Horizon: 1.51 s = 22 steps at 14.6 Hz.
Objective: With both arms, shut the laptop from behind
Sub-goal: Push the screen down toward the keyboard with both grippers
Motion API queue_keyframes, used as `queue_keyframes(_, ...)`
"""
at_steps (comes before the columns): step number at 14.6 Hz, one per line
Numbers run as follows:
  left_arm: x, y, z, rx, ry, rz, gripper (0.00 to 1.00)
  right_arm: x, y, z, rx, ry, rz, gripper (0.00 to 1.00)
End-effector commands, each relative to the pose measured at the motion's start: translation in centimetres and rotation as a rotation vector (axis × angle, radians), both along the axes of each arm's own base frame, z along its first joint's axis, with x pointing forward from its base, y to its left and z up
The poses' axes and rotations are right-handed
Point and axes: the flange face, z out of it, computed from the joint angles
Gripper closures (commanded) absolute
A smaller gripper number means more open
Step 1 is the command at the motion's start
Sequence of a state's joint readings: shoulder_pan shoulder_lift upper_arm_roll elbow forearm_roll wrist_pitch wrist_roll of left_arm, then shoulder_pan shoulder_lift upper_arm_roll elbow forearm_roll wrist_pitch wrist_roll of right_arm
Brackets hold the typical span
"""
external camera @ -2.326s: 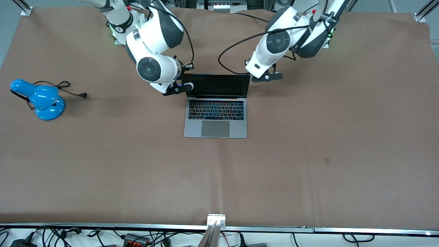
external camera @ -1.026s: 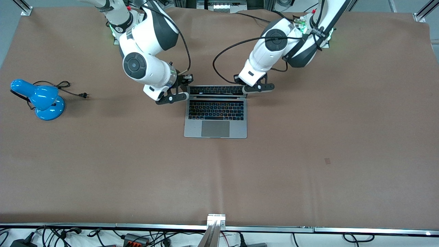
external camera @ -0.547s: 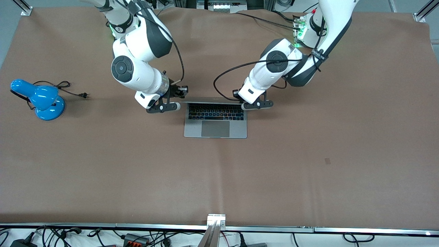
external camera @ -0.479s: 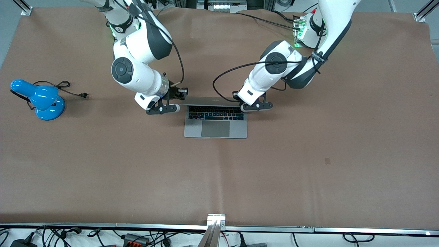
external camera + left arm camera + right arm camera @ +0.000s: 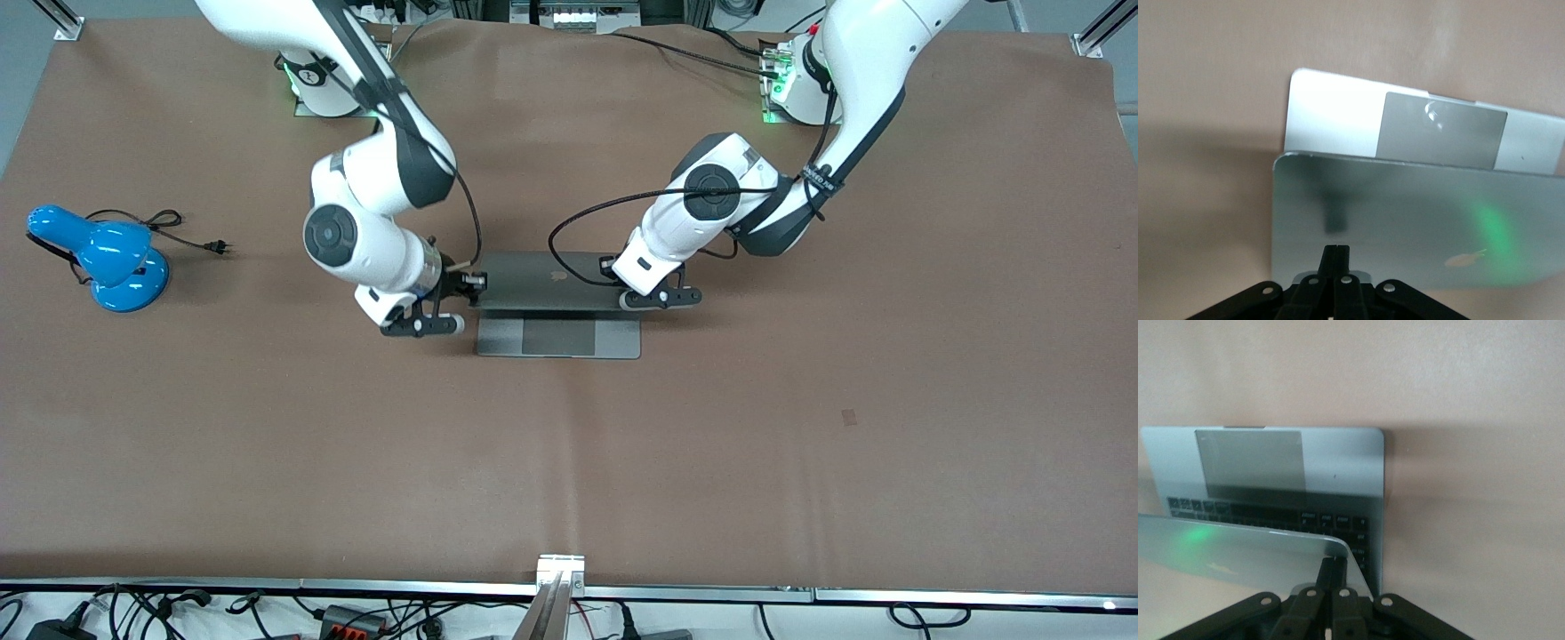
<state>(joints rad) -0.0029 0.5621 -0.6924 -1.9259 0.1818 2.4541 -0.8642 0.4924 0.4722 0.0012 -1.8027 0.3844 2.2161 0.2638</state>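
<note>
The silver-grey laptop (image 5: 551, 283) lies mid-table with its lid tilted about halfway down over the base. Only the trackpad strip (image 5: 558, 338) still shows. The apple logo faces up. My right gripper (image 5: 453, 320) is shut, its fingertips pressing on the lid's back by the corner toward the right arm's end; the right wrist view shows the fingers (image 5: 1335, 570) on the lid (image 5: 1238, 553) above the keyboard. My left gripper (image 5: 636, 299) is shut and presses the lid's other corner; the left wrist view shows its fingers (image 5: 1337, 257) on the lid (image 5: 1405, 227).
A blue desk lamp (image 5: 98, 258) with a black cord and plug (image 5: 191, 233) sits toward the right arm's end. Cables and adapters (image 5: 356, 615) lie along the table's edge nearest the front camera. Brown cloth (image 5: 800, 400) covers the table.
The lid has swung from upright to about halfway down over the keyboard. Both grippers have moved down and toward the front camera with it, staying shut.
</note>
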Motion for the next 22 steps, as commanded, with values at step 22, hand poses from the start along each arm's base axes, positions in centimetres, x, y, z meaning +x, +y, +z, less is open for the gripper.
queue_keyframes(22,3.2,-1.2,-2.5,-0.002,-0.292,-0.168,1.00,3.0,1.8,-10.0,-0.054,0.019,-0.009,1.00)
